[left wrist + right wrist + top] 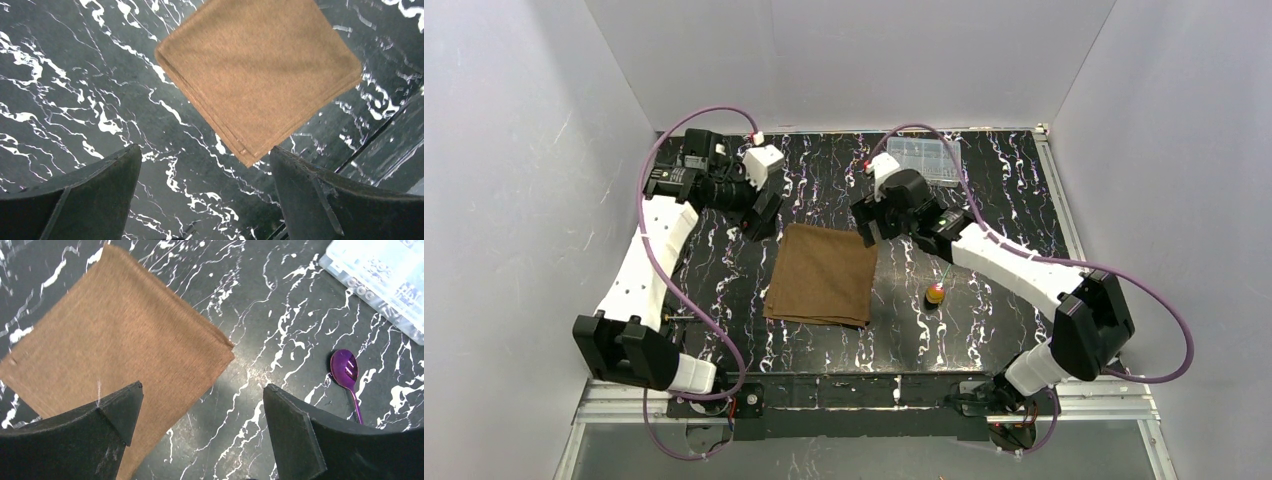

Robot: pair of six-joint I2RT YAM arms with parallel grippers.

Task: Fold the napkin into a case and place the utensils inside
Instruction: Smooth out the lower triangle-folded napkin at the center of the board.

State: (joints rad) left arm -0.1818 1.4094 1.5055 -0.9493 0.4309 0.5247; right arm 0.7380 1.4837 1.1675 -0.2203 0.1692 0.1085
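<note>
Left fingers (pixel 90 200), right fingers (pixel 310 440) — spread wide, empty, arms angled down flanking the napkin (pixel 822 275)

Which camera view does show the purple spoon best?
The right wrist view: the purple spoon lies on the table, its solid bowl plain to see, the handle's end hidden behind a finger. In the top view I cannot find it. The left wrist view shows only napkin and table.

Folded brown cloth napkin (pixel 822 275) at frame centre on black marbled table (pixel 824 170); gold-orange-headed utensil (pixel 935 293) right of it, apart; clear plastic compartment box (pixel 924 158) above, behind both
</note>
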